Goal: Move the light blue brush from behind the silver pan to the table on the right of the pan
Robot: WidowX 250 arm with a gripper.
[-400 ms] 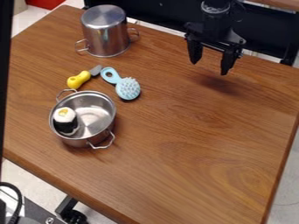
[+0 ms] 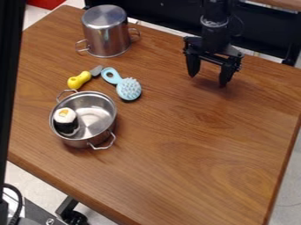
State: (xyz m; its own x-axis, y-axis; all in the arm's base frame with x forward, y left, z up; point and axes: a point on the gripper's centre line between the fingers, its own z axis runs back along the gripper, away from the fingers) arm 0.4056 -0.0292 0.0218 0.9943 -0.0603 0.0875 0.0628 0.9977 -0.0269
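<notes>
The black gripper hangs open over the back right of the table, its fingers apart with nothing between them. To its left lies a light blue brush with a bristled round head. Beside the brush is a yellow-handled knife with a grey blade. A steel pot stands upright at the left, holding a sushi roll with a white top and black side. Behind these, a taller steel pot stands upside down.
The wooden table ends at a right edge and a slanting front left edge. A dark post crosses the left side of the view. A red object lies beyond the back left corner.
The gripper has come down closer to the table, shifting slightly left, and stays open. The dark post at the left now covers more of the view. The pots, brush and knife have not moved.
</notes>
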